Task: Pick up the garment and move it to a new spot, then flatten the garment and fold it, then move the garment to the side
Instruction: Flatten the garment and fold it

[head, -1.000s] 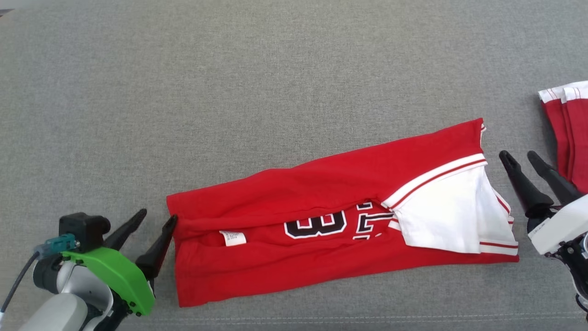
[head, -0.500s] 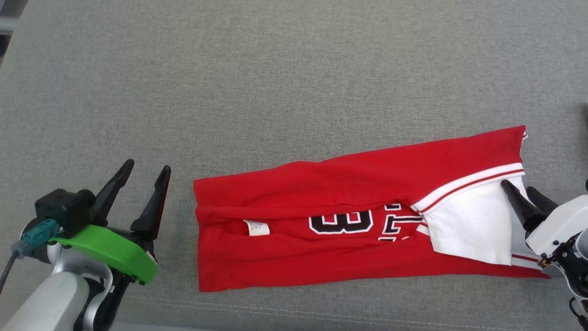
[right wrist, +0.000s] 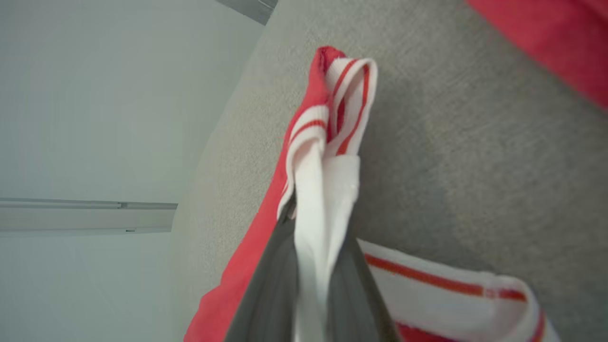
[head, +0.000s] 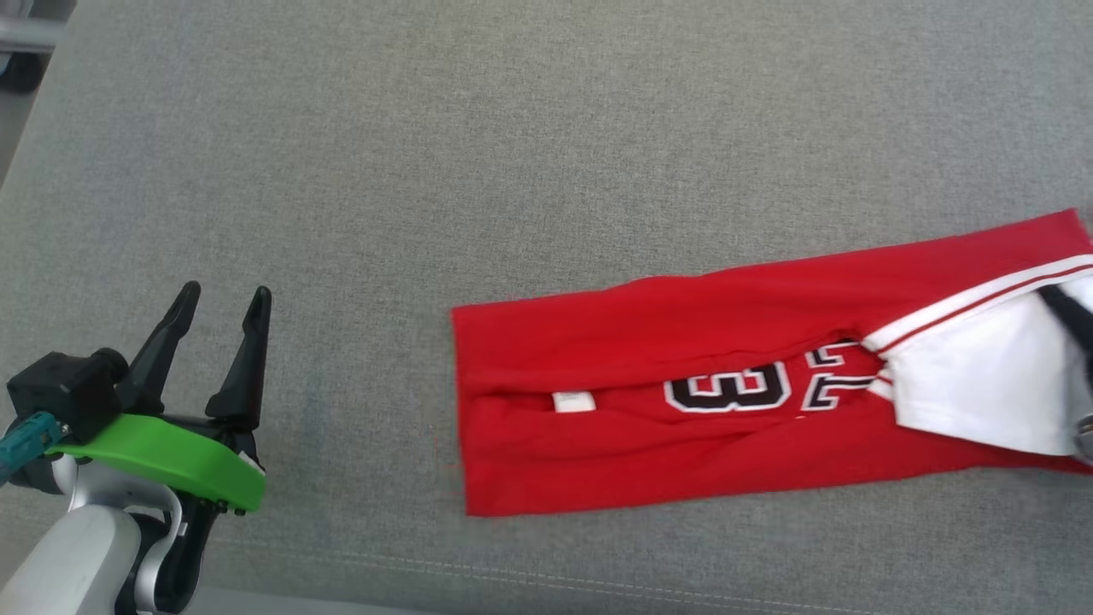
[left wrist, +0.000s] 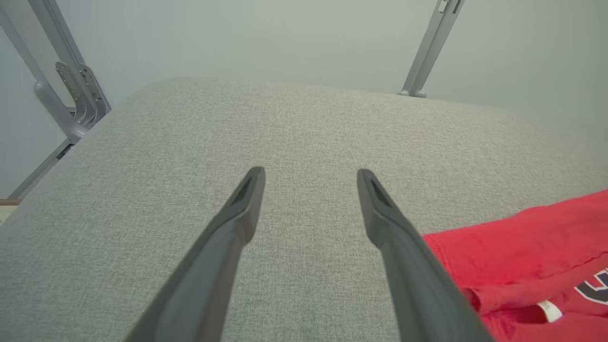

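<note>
The garment (head: pixel 683 342) is a red jersey with black-and-white numbers and white striped sleeves, folded into a long band on the grey cushion. My right gripper (right wrist: pixel 318 228) is shut on the white sleeve end, and cloth (right wrist: pixel 332 95) bunches up between its fingers. In the head view one dark finger of the right gripper (head: pixel 1063 307) lies over the white sleeve at the right edge. My left gripper (head: pixel 226 293) stands open at the lower left, well clear of the garment's left hem. In the left wrist view the left gripper (left wrist: pixel 311 172) has nothing between its fingers, and the garment (left wrist: pixel 532 237) lies to its right.
The grey cushion (head: pixel 512 128) stretches wide behind and to the left of the garment, with a stitched seam (head: pixel 512 572) near its front edge. Another red cloth (right wrist: pixel 546 42) lies beyond the held sleeve. Metal frame legs (left wrist: pixel 427 47) stand past the cushion's far edge.
The right gripper has reached onto the white sleeve and shut on it. The left gripper has drawn back from the garment's left hem. The head view has shifted.
</note>
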### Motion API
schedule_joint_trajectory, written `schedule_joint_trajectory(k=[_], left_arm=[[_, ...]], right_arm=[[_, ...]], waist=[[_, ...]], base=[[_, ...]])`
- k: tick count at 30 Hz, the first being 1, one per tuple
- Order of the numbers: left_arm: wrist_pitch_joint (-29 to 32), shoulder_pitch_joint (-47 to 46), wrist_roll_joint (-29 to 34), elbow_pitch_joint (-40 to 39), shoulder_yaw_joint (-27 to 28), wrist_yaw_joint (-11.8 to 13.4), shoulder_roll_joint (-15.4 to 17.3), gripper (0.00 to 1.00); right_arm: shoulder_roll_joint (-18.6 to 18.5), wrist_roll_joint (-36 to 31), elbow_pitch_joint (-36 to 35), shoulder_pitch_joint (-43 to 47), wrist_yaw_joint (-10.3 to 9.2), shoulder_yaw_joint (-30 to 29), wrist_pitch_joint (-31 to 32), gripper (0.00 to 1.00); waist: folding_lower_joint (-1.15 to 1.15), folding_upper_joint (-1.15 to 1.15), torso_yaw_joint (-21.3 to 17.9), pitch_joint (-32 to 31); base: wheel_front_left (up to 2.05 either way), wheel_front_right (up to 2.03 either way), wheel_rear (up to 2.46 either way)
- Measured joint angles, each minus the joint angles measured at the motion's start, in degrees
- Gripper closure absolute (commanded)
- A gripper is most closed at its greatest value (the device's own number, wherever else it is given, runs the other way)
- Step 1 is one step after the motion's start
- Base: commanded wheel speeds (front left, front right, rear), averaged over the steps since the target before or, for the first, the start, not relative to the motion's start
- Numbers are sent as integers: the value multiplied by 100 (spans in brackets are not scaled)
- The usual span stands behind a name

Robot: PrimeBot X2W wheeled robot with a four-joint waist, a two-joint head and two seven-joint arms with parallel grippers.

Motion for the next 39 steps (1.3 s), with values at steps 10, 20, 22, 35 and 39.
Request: schedule_joint_trajectory(k=[10,20,22,35,39], left_arm=[[-104,227,59,-109,326,16,-10,0],[14,87,292,-181,-74,18,-179,0],[31,37,324,-193,-90,18,-220,0],[157,-96,350,-162,-158,19,-435,0],[157,-95,349,-116,-36,19,-437,0]], right_arm=[[-524,899,-1157,-15,248,-572,650,100],[292,268,-2023,-348,402,1668,1278,100],[414,112,-1998,-349,402,1833,1233,100],[1522,-1736,-1063,-1064,12,3265,490,0],[1685,-1868,-1042,-1174,185,3652,491,0]], waist=[[0,0,-144,-115],[0,0,-350,-141],[0,0,-331,-138],[0,0,-66,13],[0,0,-70,25]], base=[[0,0,0],[0,0,0],[0,0,0],[0,0,0],[0,0,0]])
